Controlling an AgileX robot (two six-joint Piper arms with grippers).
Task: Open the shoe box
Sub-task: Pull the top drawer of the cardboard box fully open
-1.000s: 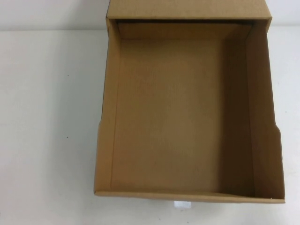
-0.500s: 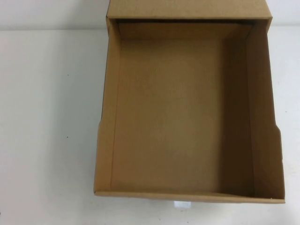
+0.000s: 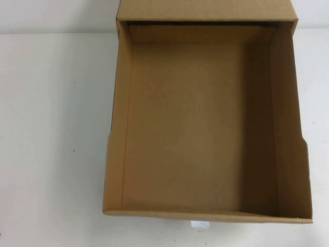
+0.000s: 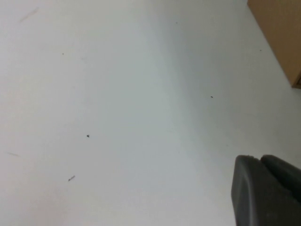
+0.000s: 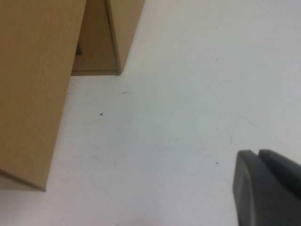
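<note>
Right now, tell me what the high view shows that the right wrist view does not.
Only the high view: the shoe box from above, open, its whole inside bare, and neither arm. Only the right wrist view: the right gripper, jaws shut, over the table beside the box's outer wall, plus a shadowed gap between two of its panels. Both: the brown cardboard box on the white table. The left gripper is in neither; its own wrist view has it over bare table off a box corner.
</note>
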